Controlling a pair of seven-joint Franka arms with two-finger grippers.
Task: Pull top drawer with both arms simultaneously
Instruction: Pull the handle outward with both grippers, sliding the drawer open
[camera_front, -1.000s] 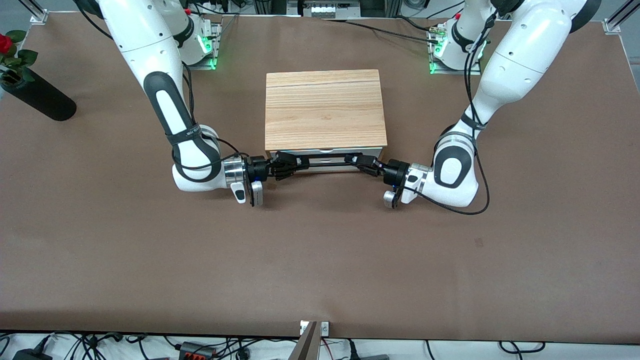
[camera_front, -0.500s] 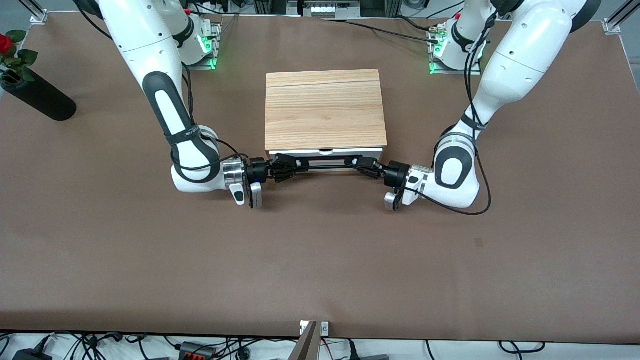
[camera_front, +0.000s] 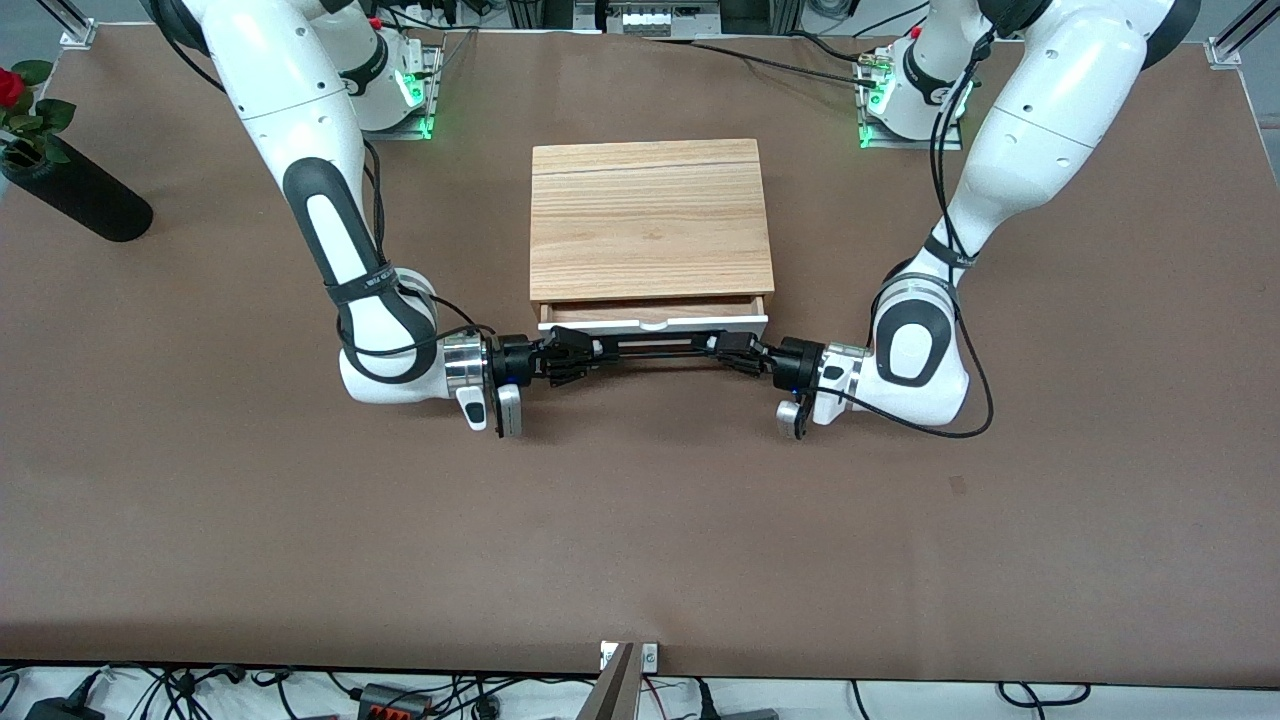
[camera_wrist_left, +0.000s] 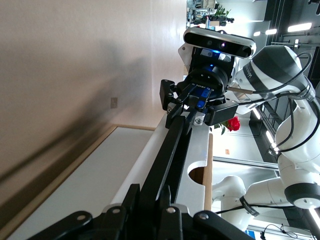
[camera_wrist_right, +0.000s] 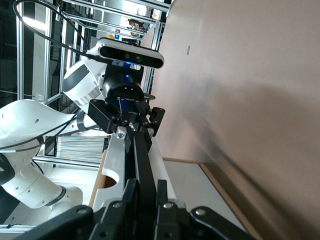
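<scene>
The top drawer (camera_front: 654, 323) has a white front panel and a long black bar handle (camera_front: 650, 347). It stands slightly out of the light wood-grain box (camera_front: 648, 215), showing a strip of reddish-brown inside. My right gripper (camera_front: 583, 352) is shut on the handle's end toward the right arm. My left gripper (camera_front: 722, 349) is shut on the handle's end toward the left arm. In the left wrist view the handle (camera_wrist_left: 170, 160) runs from my left gripper (camera_wrist_left: 152, 197) to the right gripper. In the right wrist view the handle (camera_wrist_right: 145, 167) passes between my right gripper's (camera_wrist_right: 146, 192) fingers.
A black vase (camera_front: 75, 195) with a red rose lies near the table's corner at the right arm's end. The brown table (camera_front: 640, 530) stretches wide in front of the drawer. Cables run by the arm bases.
Both grippers have moved toward the front camera with the handle. The drawer has slid a little out of the box, showing its wood inside.
</scene>
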